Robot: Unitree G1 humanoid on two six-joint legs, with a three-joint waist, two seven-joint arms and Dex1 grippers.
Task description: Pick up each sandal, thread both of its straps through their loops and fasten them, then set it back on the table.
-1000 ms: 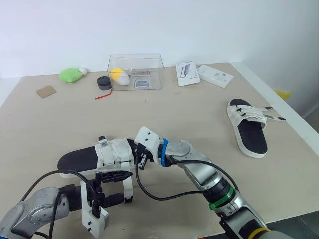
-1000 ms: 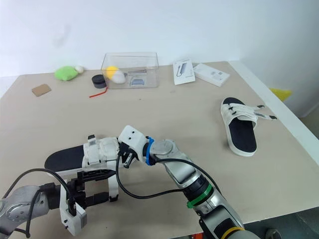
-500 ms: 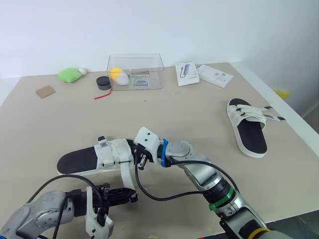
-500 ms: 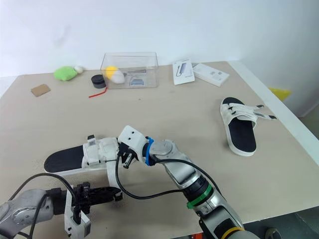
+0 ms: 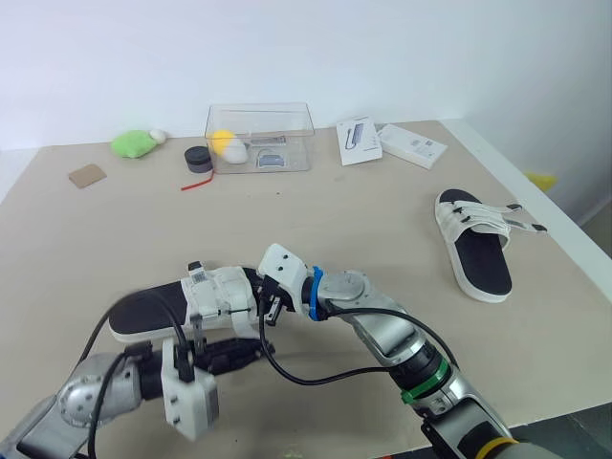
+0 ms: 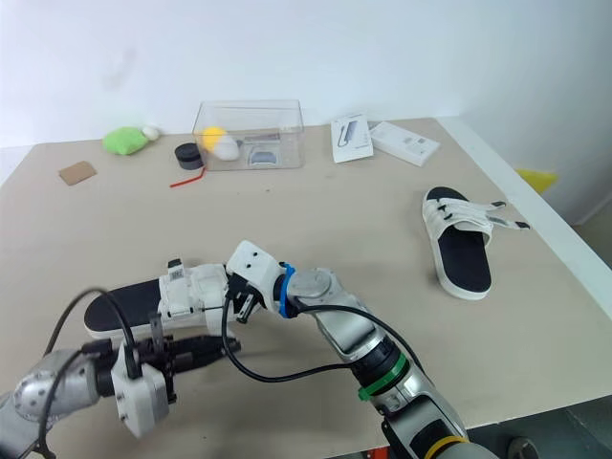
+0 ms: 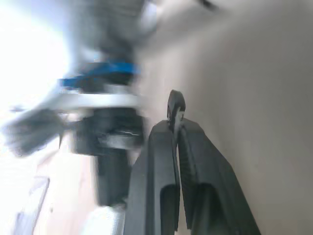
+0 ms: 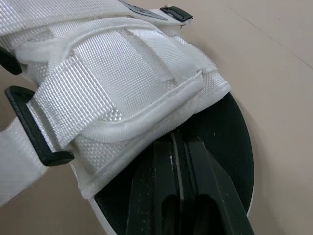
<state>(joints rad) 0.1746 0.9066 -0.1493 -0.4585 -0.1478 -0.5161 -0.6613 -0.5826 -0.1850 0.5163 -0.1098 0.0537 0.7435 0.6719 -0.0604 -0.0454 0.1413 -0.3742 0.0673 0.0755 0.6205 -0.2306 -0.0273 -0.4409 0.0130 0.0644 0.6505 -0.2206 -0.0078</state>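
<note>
Left fingers [image 7: 159, 161] closed beside near sandal [image 5: 143, 311], right fingers [image 8: 156, 181] closed under its strap [image 8: 112, 83]; far sandal [image 5: 478, 253] well apart.

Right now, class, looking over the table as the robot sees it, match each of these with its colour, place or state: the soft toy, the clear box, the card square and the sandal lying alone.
Column one:
1. soft toy
2. clear box
3. card square
4. lone sandal

Column two:
A. by the right edge of the table
B. green
C. brown
D. holds a yellow thing

Pairs: 1-B, 2-D, 3-C, 4-A.
</note>
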